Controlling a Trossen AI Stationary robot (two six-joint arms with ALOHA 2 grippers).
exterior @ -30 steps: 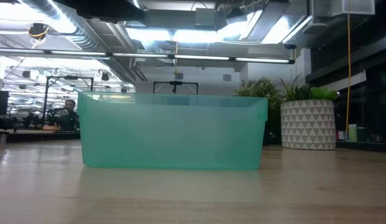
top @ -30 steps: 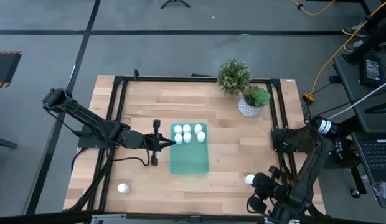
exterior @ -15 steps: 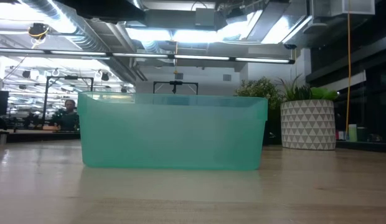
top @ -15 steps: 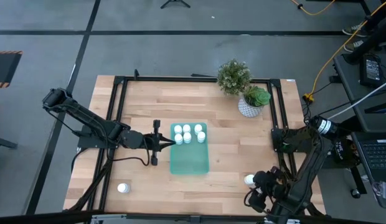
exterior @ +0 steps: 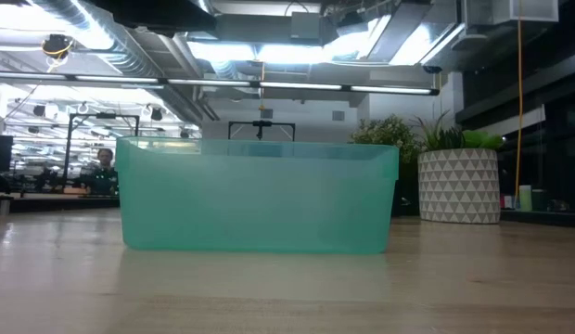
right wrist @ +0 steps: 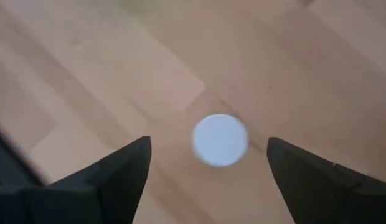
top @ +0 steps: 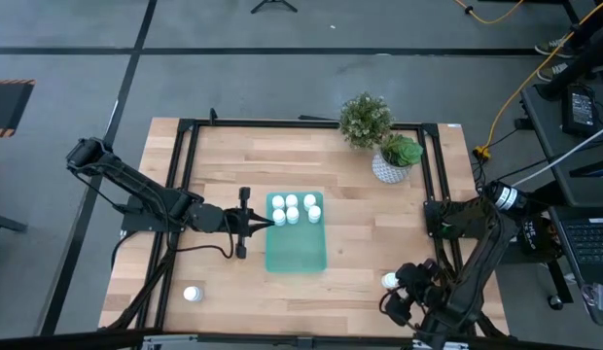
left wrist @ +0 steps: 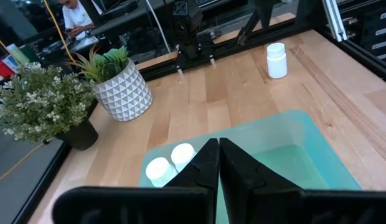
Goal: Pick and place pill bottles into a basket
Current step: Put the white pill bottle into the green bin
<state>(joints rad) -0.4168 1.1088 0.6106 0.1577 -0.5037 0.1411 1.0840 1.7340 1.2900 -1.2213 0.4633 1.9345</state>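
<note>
Over the last second our right gripper [right wrist: 208, 163] has crept left over the small white cylindrical pill bottle [top: 388, 281], fingers spread wide around its cap, so pickup looks imminent; the teal translucent plastic basket [top: 296, 255] holds six bottles mid-table.

Six white pill bottles [top: 292, 208] upright in teal basket [top: 296, 249], two outside

Right hand [right wrist: 208, 171] spread wide, pointing down; left hand [left wrist: 218, 163] closed, outstretched.
</note>
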